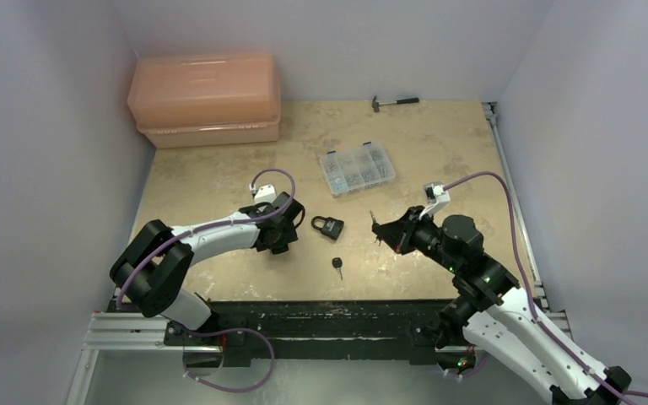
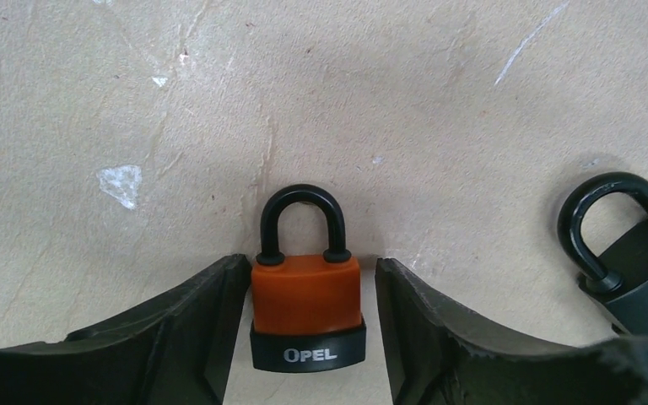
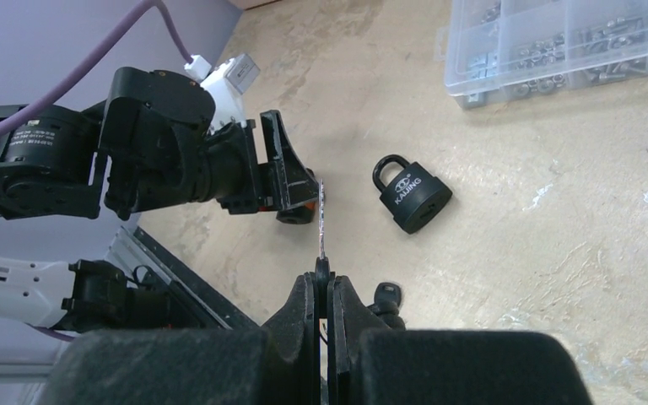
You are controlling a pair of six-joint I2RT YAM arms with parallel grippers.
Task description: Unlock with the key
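Note:
An orange padlock point(image 2: 305, 295) with a black base marked OPEL lies flat between the fingers of my left gripper point(image 2: 308, 272). That gripper is open: the left finger point(image 2: 211, 312) is against the lock and the right finger stands a little apart. In the top view my left gripper point(image 1: 283, 234) is low on the table. My right gripper point(image 3: 322, 285) is shut on the key by its black head. The thin blade point(image 3: 322, 219) sticks out toward the back, above the table. In the top view my right gripper point(image 1: 384, 229) is right of centre.
A black padlock point(image 1: 326, 228) lies between the grippers and also shows in the right wrist view point(image 3: 412, 196). A second black-headed key point(image 1: 337, 266) lies near the front edge. A clear parts box point(image 1: 357, 169), a hammer point(image 1: 395, 102) and a pink case point(image 1: 205, 99) stand at the back.

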